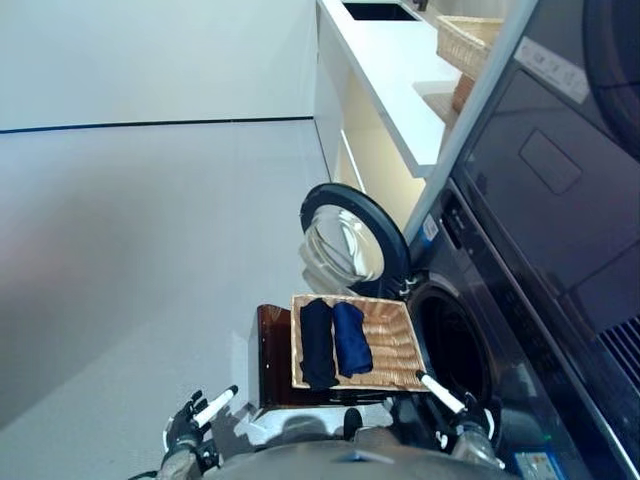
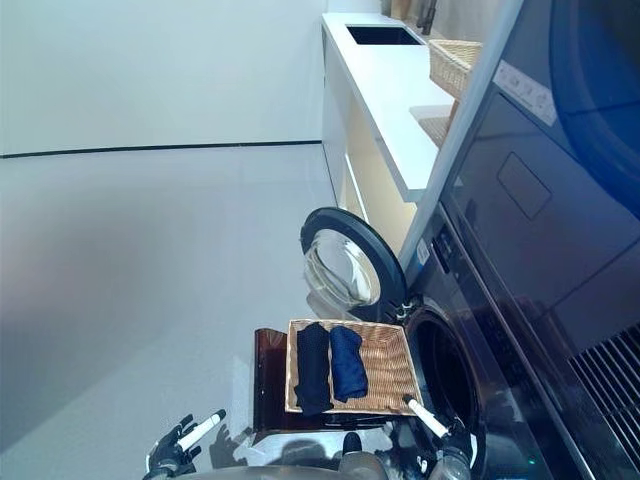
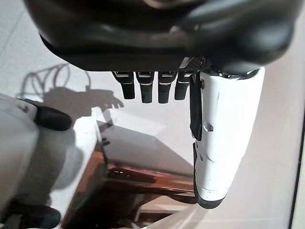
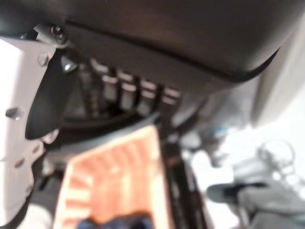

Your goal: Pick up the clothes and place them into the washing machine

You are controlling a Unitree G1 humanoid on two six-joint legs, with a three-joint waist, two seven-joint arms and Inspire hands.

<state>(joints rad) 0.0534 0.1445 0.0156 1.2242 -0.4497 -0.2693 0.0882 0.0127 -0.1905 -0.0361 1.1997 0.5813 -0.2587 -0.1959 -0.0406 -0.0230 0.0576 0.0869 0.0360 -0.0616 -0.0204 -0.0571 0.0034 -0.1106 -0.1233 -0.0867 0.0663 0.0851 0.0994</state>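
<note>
Folded clothes (image 1: 333,340) wait in wicker tray (image 1: 390,345) on stool (image 1: 272,352), beside open washer door (image 1: 350,240) for short transfer. Left robot hand (image 1: 192,420), right robot hand (image 1: 455,405) both relaxed, empty, flanking tray.

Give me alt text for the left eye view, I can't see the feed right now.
A wicker tray holding two folded dark blue clothes sits on a small brown stand in front of a washing machine, whose round door stands open. The left hand and right hand are low at the near edge, both open and empty.
</note>
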